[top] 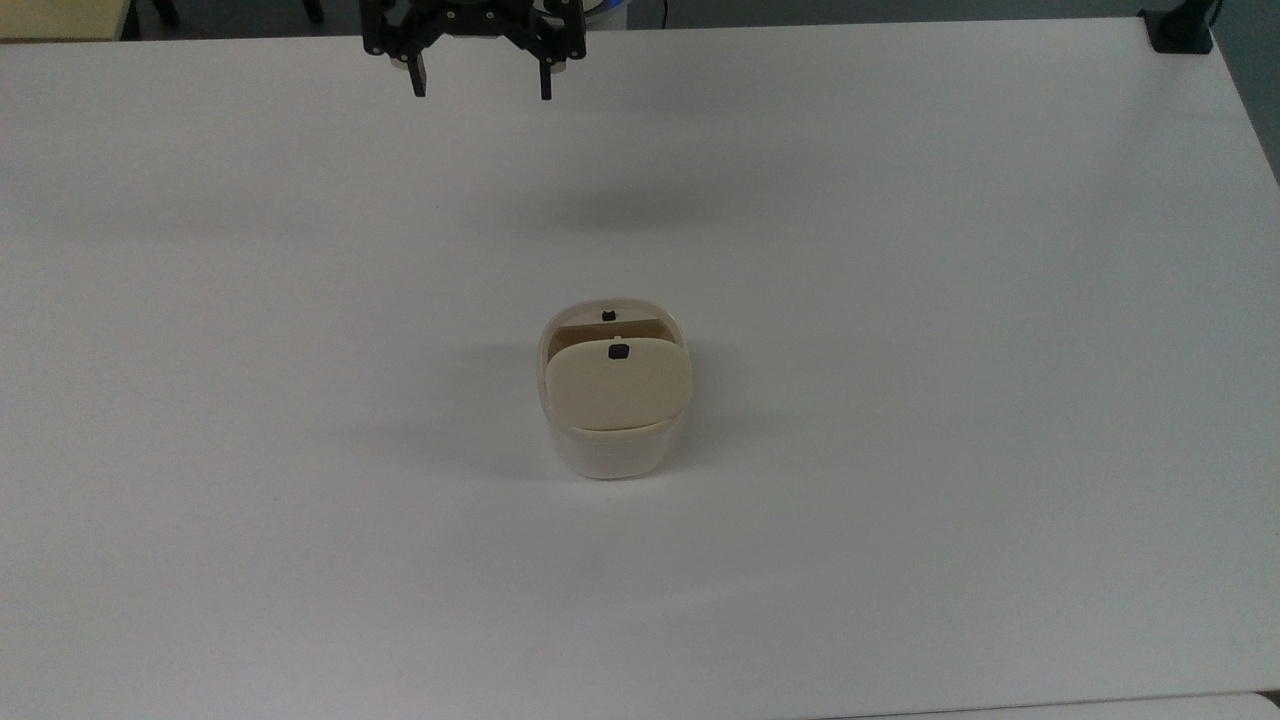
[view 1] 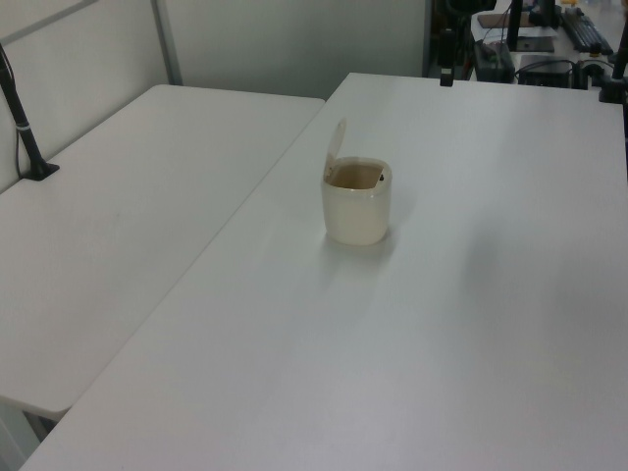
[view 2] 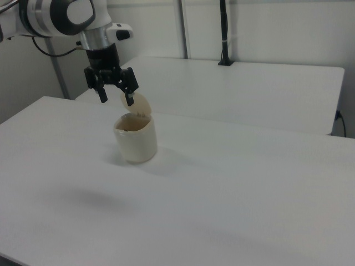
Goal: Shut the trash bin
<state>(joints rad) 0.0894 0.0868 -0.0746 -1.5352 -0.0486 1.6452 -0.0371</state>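
The trash bin (top: 612, 450) stands near the middle of the white table (top: 900, 300), cream-white with rounded corners. Its beige lid (top: 618, 385) is raised on its hinge, tilted upright, with a small black square mark near its upper edge. The lid (view 1: 336, 149) rises at the bin's (view 1: 357, 206) left in the left view; in the right view the lid (view 2: 140, 105) rises behind the bin (view 2: 135, 139). My gripper (top: 481, 86) hangs open high above the table at the top view's upper edge, well apart from the bin. In the right view the gripper (view 2: 115, 98) is up and left of the lid.
A second white table (view 1: 128, 216) adjoins on the left view's left. Black clamp posts (view 2: 223, 33) stand at table edges, one (top: 1180, 28) at the top view's upper right corner. Desks with equipment (view 1: 530, 39) lie beyond the far edge.
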